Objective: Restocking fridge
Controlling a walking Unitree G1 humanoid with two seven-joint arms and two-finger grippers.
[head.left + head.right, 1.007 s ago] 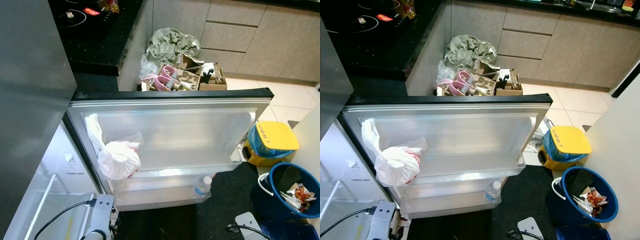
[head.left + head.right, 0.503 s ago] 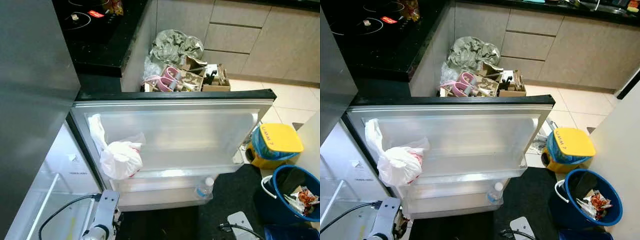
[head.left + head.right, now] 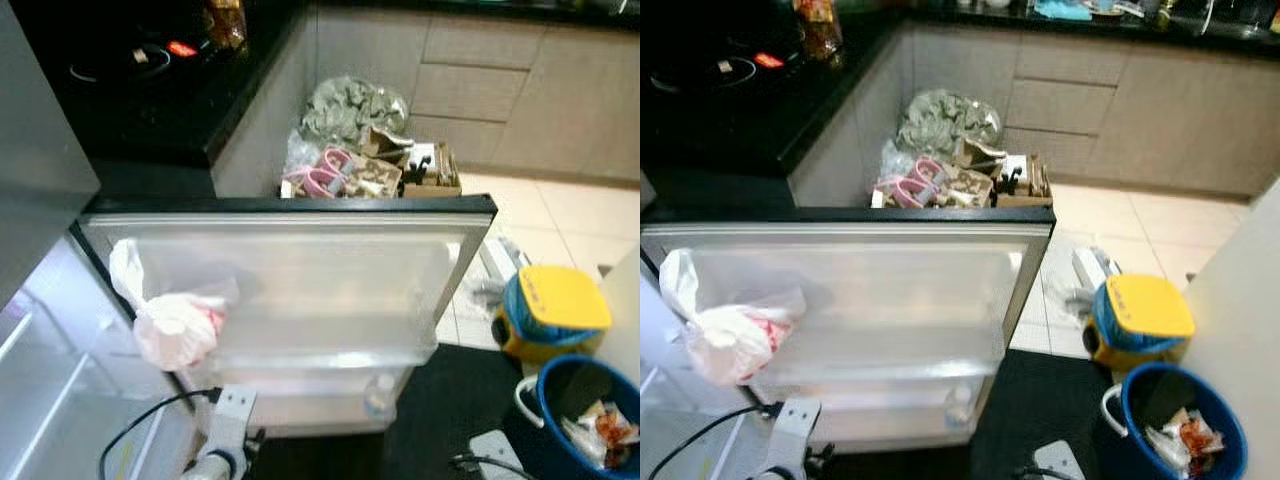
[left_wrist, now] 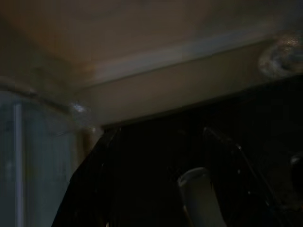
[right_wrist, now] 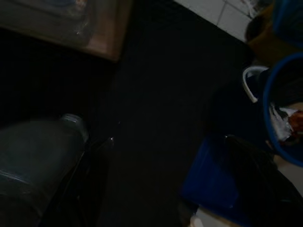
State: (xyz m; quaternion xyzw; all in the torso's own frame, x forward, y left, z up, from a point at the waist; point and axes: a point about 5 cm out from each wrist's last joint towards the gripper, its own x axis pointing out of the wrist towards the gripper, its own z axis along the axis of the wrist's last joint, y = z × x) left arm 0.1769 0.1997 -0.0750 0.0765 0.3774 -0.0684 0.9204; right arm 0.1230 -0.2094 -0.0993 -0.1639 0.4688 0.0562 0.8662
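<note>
Left eye view, somewhat blurred, looks down on an open fridge door (image 3: pixel 300 270) swung out flat before the robot, its inner shelves pale and translucent. A white plastic bag (image 3: pixel 175 325) with red print hangs at the hinge end of the upper door shelf, and a small clear water bottle (image 3: pixel 379 392) stands in the lower door shelf toward the other end. To the left the fridge interior (image 3: pixel 50 400) shows white shelves. Beyond the door a black worktop (image 3: pixel 150 90) carries a hob with a red label, and on the floor by grey cabinets sits a cardboard box (image 3: pixel 400 175) of clutter with a crumpled grey-green bag (image 3: pixel 355 108) behind it. On the right stand a yellow-lidded bin (image 3: pixel 555 305) and a blue bucket (image 3: pixel 585 420) holding scraps, on a dark mat (image 3: pixel 450 400). The left arm's silver wrist (image 3: pixel 225 435) with a black cable shows low near the door's lower shelf; the left wrist view is dark, and I cannot tell how its jaws stand. The right wrist view, also dark, shows the right gripper (image 5: pixel 165 156) with jaws apart over the mat, a clear plastic bottle (image 5: pixel 38 146) lying just beside one finger, touching or not unclear.
</note>
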